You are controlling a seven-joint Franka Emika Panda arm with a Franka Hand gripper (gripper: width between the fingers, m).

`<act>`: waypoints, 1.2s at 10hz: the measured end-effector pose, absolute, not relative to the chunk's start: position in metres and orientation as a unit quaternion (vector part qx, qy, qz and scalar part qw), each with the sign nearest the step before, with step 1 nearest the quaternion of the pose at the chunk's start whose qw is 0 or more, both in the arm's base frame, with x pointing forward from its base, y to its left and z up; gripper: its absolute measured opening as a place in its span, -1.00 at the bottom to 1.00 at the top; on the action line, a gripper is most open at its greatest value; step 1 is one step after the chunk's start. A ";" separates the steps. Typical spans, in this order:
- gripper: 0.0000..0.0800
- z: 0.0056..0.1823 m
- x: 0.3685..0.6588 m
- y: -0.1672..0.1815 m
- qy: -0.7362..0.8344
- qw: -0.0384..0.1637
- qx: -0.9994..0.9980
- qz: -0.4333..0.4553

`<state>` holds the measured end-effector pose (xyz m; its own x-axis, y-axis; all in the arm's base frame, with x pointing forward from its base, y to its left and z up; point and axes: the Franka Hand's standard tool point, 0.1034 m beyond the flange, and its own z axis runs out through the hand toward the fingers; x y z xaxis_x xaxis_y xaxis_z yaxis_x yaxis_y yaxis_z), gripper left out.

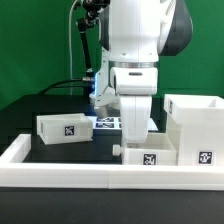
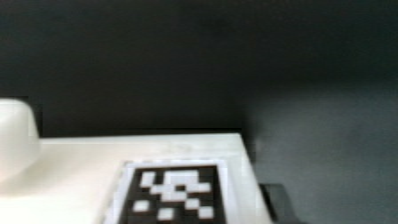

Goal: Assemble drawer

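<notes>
On the black surface [image 1: 40, 105] the three parts of the drawer are not yet all joined. At the exterior view's right stands the tall white plastic boxy casing [image 1: 195, 128], upright with its open top showing and a square tag low on its front face. Just beside it, toward the middle, sits a small white plastic rectangular tray box [image 1: 150, 157] with a tag facing the camera; whether it touches the casing I cannot tell. A second white plastic tray box [image 1: 63, 128] lies well apart at the exterior view's left, its tagged side turned toward the front. A long low white border wall [image 1: 80, 178] runs along the near edge, in front of all three parts. The white robot arm [image 1: 135, 40] comes down in the middle of the scene, and its end effector [image 1: 132, 140] hangs right over the middle tray box, very near its top or touching it. The wrist block hides the fingers, so I cannot tell whether they are apart or together, or clamped on anything. Behind the arm, flat on the surface, lies the marker board [image 1: 104, 123], partly hidden. The wrist view is blurred: it shows a flat white face with a black-and-white square tag [image 2: 178, 192] close below the camera, dark surface beyond it, and a pale rounded shape at one edge that I cannot make out.
</notes>
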<state>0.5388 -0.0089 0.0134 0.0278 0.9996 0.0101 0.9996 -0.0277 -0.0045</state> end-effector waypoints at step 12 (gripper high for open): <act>-0.90 0.013 0.539 0.001 -0.701 0.006 -0.713 -0.002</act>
